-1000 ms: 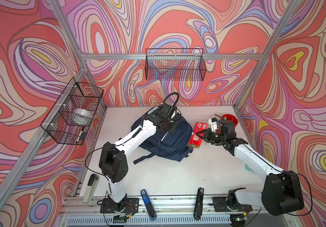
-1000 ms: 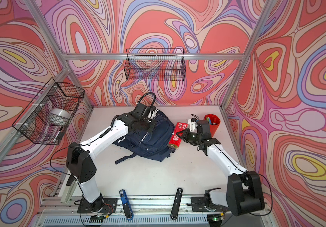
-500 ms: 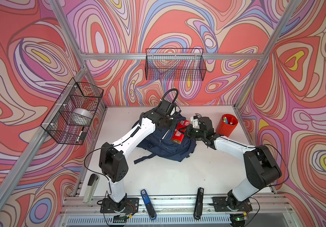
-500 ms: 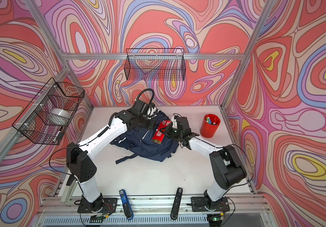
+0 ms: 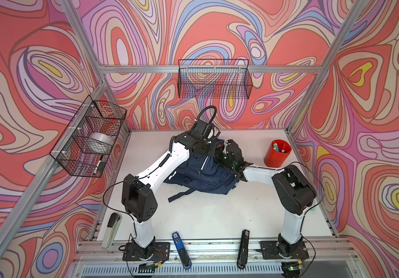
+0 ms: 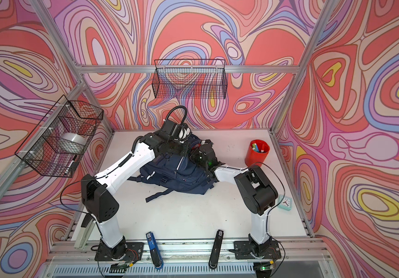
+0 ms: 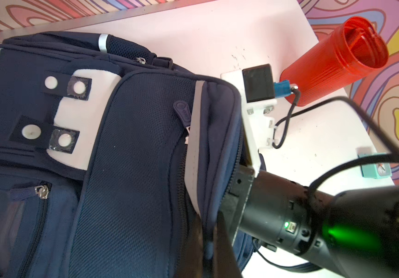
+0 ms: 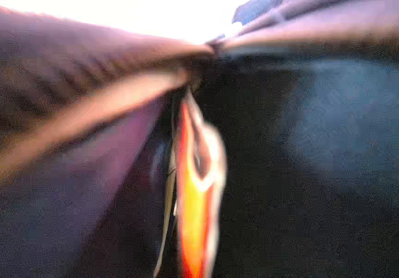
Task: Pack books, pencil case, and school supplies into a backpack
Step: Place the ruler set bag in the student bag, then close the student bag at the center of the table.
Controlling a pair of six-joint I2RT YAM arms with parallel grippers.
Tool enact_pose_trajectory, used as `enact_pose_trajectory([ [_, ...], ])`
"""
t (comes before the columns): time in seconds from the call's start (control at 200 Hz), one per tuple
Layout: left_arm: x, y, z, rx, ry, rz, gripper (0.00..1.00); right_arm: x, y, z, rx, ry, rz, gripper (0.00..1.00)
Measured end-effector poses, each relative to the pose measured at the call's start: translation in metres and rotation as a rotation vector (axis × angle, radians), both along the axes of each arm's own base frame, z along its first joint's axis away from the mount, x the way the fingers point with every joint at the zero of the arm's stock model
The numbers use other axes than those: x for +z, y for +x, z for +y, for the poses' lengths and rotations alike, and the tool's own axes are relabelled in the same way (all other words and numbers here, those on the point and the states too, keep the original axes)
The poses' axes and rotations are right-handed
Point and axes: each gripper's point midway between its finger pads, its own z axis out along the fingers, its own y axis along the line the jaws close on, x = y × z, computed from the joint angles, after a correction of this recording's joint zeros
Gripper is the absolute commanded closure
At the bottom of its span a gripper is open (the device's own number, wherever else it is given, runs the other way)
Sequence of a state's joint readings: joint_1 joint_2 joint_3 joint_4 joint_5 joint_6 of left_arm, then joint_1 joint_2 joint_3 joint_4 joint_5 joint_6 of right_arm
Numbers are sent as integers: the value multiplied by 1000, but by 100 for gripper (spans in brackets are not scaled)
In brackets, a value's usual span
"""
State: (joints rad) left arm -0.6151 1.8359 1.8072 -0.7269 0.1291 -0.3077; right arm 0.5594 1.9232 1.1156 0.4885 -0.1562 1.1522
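Note:
The navy backpack (image 5: pixel 203 173) (image 6: pixel 177 173) lies in the middle of the table. Its front pockets and white patch face the left wrist camera, backpack (image 7: pixel 133 168). My left gripper (image 5: pixel 214 149) (image 7: pixel 208 223) is shut on the fabric rim of its opening. My right gripper (image 5: pixel 223 151) reaches into that opening, its fingertips hidden by the fabric. In the right wrist view it is shut on a flat red packet (image 8: pixel 196 204) of the school supplies, seen edge-on in the dark interior. The books and the pencil case are out of view.
A red cup of markers (image 5: pixel 278 154) (image 7: pixel 333 60) stands at the back right. A small teal clock (image 6: pixel 285 202) lies by the right wall. A blue stapler (image 5: pixel 180 250), a black stapler (image 5: pixel 243 248) and a grey stapler (image 5: pixel 110 231) lie along the front rail. Wire baskets (image 5: pixel 214 79) (image 5: pixel 90 137) hang on the walls.
My right arm has swung left, carrying the red packet from beside the backpack into its opening. My left gripper has kept its hold on the rim.

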Motion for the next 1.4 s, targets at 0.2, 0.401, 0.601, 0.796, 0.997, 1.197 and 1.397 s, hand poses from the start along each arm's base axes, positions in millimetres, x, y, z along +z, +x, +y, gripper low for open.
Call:
enact_pose_trajectory([
  [0.2, 1, 5, 6, 26, 19, 10, 100, 0, 7, 14, -19, -4, -20, 67],
  [0.401, 0, 6, 7, 30, 14, 16, 100, -6, 0, 10, 5, -97, 5, 47],
  [0.601, -3, 5, 2, 19, -12, 27, 100, -3, -17, -10, 55, -203, 67, 46],
  [0.796, -7, 3, -3, 1, -34, 39, 100, 4, -50, -36, 98, -308, 95, 46],
  [0.997, -13, 3, -7, 0, -56, 48, 100, 12, -83, -60, 115, -379, 97, 45],
  [1.197, -17, 3, -11, 2, -87, 62, 100, -6, -118, -81, 127, -470, 121, 26],
  [1.397, -16, 3, -20, -12, -139, 70, 67, -13, -152, -72, 179, -532, 87, 28],
])
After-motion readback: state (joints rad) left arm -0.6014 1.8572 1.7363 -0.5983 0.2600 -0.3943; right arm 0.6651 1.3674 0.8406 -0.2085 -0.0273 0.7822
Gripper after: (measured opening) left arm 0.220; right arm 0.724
